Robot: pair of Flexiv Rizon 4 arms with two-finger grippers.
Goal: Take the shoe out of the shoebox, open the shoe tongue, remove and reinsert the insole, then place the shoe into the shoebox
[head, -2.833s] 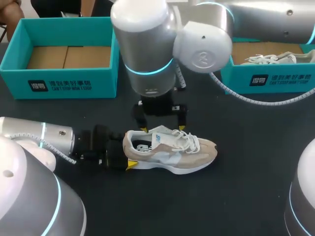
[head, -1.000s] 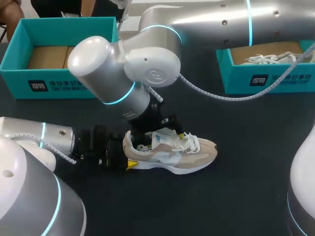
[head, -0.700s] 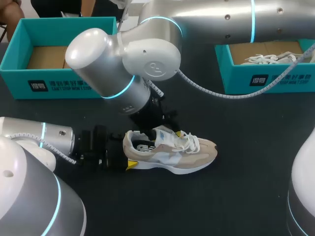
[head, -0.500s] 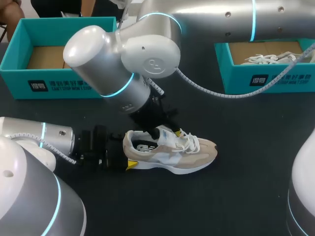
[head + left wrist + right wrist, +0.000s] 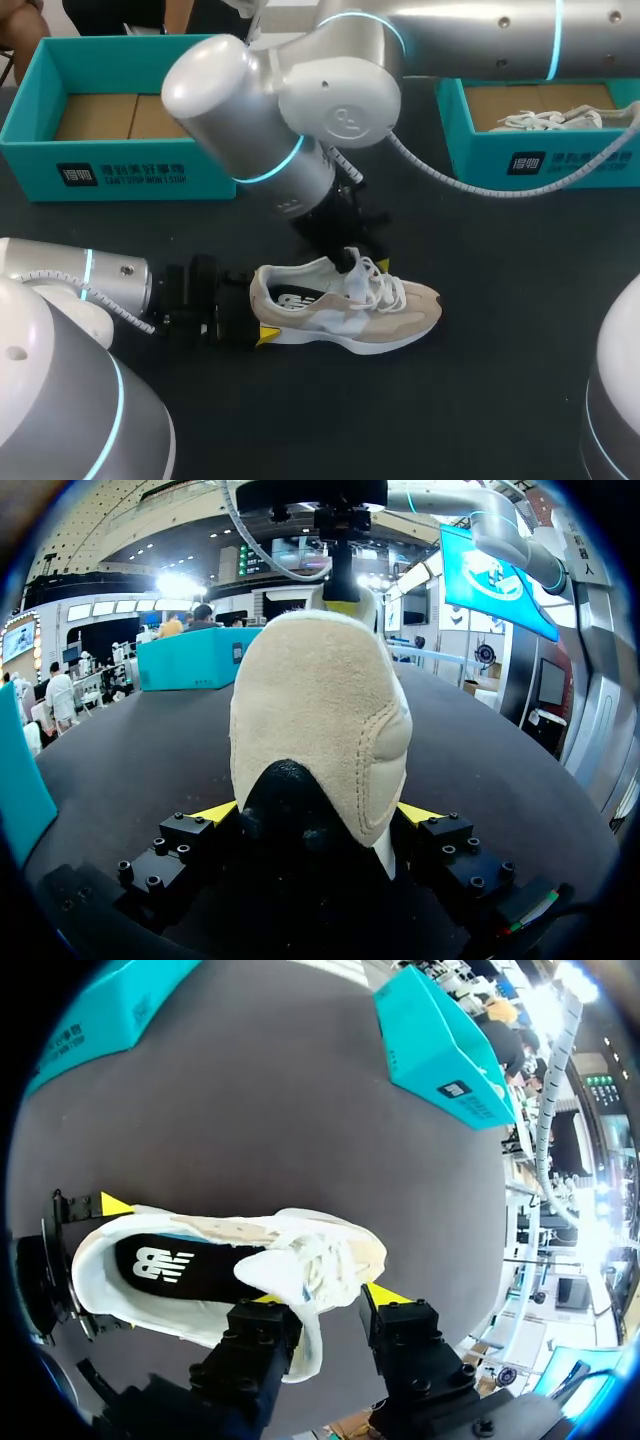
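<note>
The shoe (image 5: pixel 345 305) lies on its sole mid-tabletop (image 5: pixel 480 390), well apart from the left shoebox (image 5: pixel 120 165) and right shoebox (image 5: pixel 545 160) at the far edge. The left fingers (image 5: pixel 215 812) clamp its heel from both sides. The right fingers (image 5: pixel 385 1293) stand apart over the laces, with the raised tongue (image 5: pixel 308 1330) between them, against one. Bare tabletop surrounds the toe and near side.
</note>
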